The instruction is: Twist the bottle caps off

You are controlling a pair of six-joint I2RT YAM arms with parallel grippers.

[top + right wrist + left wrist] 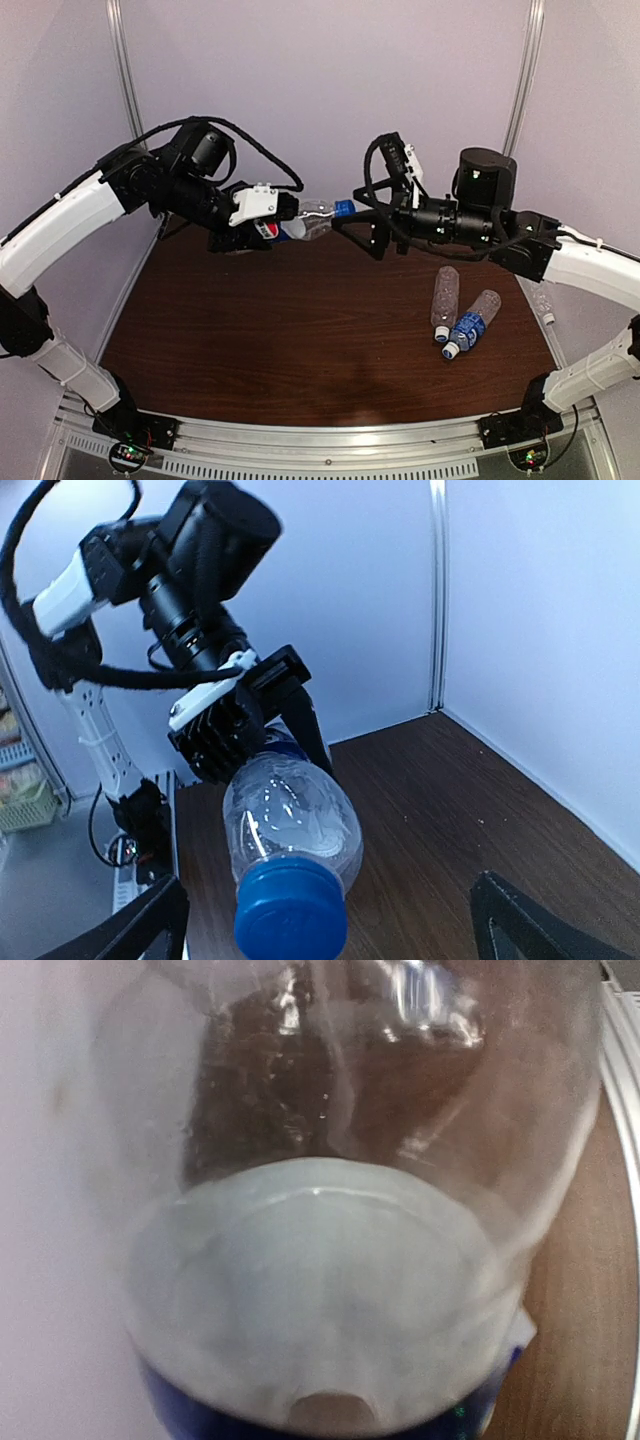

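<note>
Remotely, I saw the left gripper (288, 222) clamped on the Pepsi bottle (316, 218), which was held up over the table's (300, 350) far edge. Its dark blue cap (290, 912) sat between the right gripper's (335, 930) wide-spread jaws, which did not touch it. An unlabelled bottle (445, 295) and a blue-labelled bottle (470, 325) lay near the right edge.

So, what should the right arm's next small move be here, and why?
Probably close the right gripper on the blue cap. Its fingers stand open on either side of the cap, and the left gripper holds the Pepsi bottle level above the table.
</note>
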